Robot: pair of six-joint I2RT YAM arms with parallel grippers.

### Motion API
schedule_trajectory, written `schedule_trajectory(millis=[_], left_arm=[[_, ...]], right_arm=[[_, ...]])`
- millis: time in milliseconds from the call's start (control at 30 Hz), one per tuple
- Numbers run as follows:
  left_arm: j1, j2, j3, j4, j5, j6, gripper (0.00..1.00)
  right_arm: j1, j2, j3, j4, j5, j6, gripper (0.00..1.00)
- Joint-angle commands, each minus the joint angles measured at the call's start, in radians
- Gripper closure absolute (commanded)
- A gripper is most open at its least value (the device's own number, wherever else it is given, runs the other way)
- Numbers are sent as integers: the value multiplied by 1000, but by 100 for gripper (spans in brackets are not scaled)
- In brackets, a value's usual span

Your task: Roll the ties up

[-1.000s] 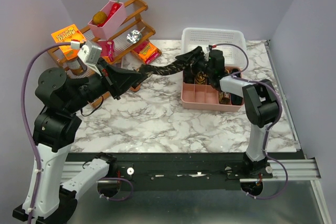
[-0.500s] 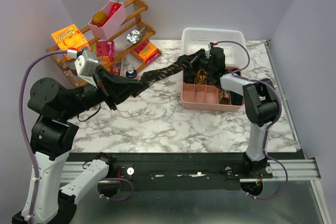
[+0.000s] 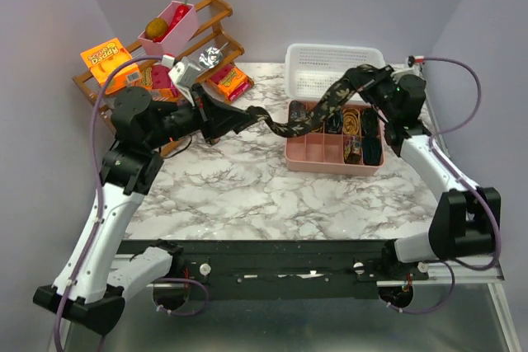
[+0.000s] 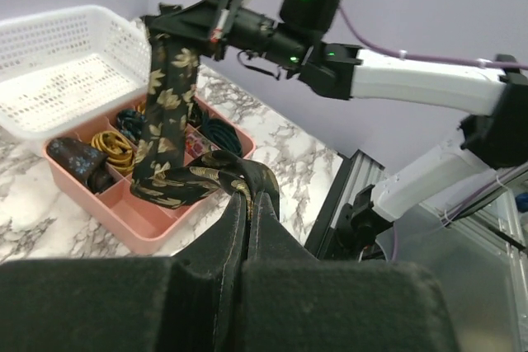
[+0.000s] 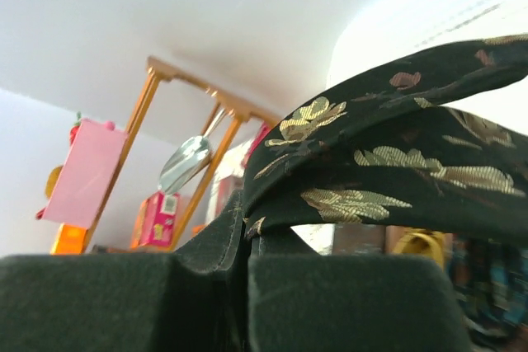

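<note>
Since the left hand [image 3: 252, 115] & right hand [image 3: 364, 77] each pinch an end of the tie [image 3: 318, 113], slung mid-frame over the pink tray [image 3: 330, 167], a hard pull could slip one end or snag coils [image 4: 114, 147] below.

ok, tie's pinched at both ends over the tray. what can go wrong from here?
1. The tie hangs slack, low over the pink tray; moving it could snag the rolled ties inside.
2. The left gripper pinches only a bunched fold at its tips, so a pull from the right gripper might slip it free.
</note>
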Motion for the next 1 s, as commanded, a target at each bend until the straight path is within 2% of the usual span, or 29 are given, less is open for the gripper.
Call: schedule_trajectory(millis=[0,133,267,400,533,633,800,967], left_arm=[[-16,87,-33,221,77,-82,100],[-126,173,12,190,5,-14,100],[-209,277,41,256,-2,-41,100],[-266,369,14,366,3,-107,100],[-295,401,-49,419,-40,-127,100],[-298,392,-120,426,-63,-127,100],[-298,294,-213,290,-193,-67,100],[-283,197,-266,181,-265,-47,100]], right_arm=[[-98,-108,-123,-114,54,-105,99],[-203,-206,-232,-148,62,-144,99],[-314,-296,-340,-161,53,-169,99],[-335,-349,-357,-278,166,-236,99],[-340,-355,-378,-309,192,-257,99],[-342,-323,-426,-307,177,-250,99],[-342,-223,-507,-304,68,-200,100],[-342,-234,-617,-263,22,-163,100]])
